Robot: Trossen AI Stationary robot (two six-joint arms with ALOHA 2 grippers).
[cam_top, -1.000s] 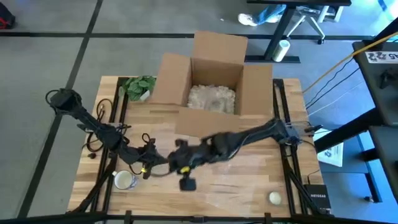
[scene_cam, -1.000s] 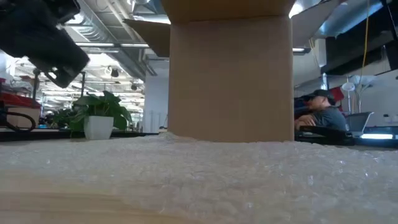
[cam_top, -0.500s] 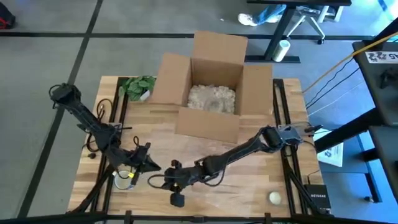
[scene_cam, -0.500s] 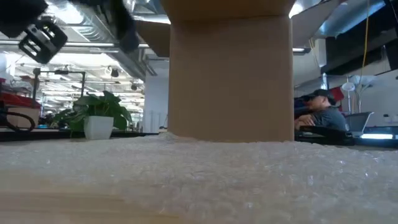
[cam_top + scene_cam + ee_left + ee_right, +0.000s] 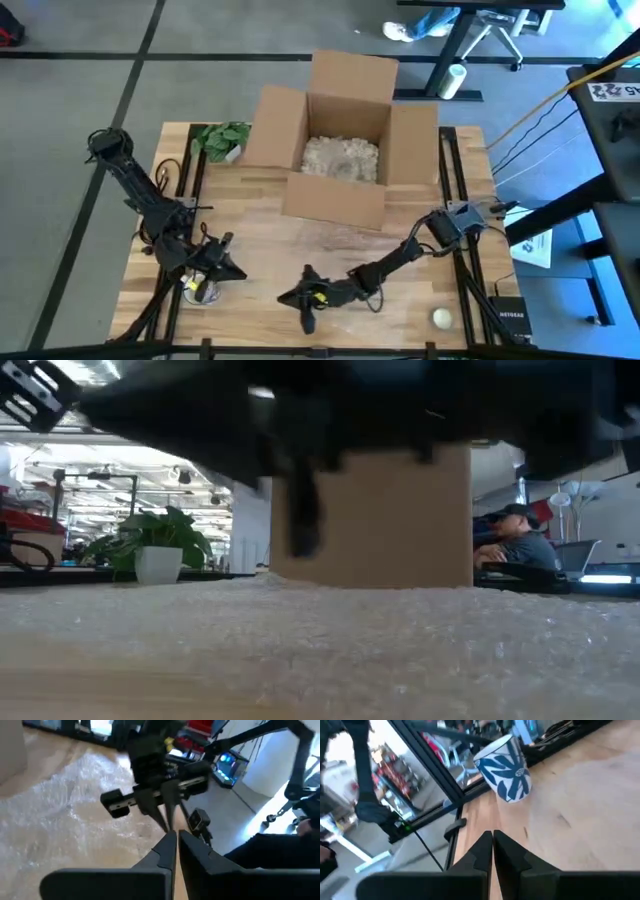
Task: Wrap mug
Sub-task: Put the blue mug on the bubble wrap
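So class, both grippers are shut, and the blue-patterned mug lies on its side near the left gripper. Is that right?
Not quite. The mug stands upright, as the right wrist view shows. Both the left gripper and the right gripper are shut, and the mug does sit near the left one.

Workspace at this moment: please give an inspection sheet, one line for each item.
Surface: wooden table with bubble wrap spread in the middle.
Job's things: white mug with blue leaf pattern at the front left edge, unwrapped.
Clutter: open cardboard box with filler; potted plant; small pale round object.
Grippers: left gripper shut, above the mug; right gripper shut, low over the front centre.
Cables: black loops on the left side.
Surroundings: seated person behind.
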